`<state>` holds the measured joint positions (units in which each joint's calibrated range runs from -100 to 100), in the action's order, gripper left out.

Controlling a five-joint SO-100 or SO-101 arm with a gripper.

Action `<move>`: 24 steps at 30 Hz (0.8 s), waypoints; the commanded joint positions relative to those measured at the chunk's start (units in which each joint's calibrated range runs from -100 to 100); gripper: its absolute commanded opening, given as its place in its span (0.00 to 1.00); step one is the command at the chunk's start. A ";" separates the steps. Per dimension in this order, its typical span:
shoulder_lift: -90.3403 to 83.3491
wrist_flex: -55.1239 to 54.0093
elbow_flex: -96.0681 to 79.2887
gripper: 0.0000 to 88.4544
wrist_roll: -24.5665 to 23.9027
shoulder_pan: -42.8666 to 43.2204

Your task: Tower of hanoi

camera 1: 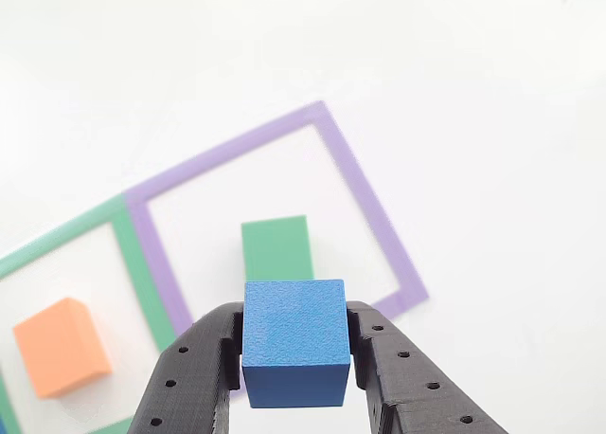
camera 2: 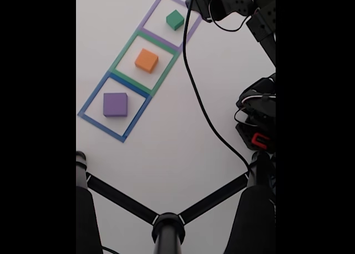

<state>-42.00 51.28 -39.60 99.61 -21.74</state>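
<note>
Two gripper (camera 1: 295,344) fingers clamp the blue cube (camera 1: 294,337) above the green block (camera 1: 276,247).

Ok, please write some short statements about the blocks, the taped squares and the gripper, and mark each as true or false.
1. The gripper holds the blue cube. True.
2. The green block sits inside the purple outline. True.
3. The orange block is stacked on the purple block. False: each lies alone in its own square.
4. The purple block lies inside the green outline. False: it lies in the blue outline.
5. The green block is inside the jaws. False: it rests on the table beyond them.
</note>
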 commanded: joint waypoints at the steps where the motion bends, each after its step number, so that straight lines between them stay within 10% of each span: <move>1: -1.51 -25.02 -14.60 0.06 0.39 -1.56; 13: 18.76 -67.27 -28.23 0.07 0.39 -0.95; 24: 33.67 -82.49 -28.32 0.07 0.39 -0.03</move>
<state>-9.92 -26.57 -68.41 99.61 -22.96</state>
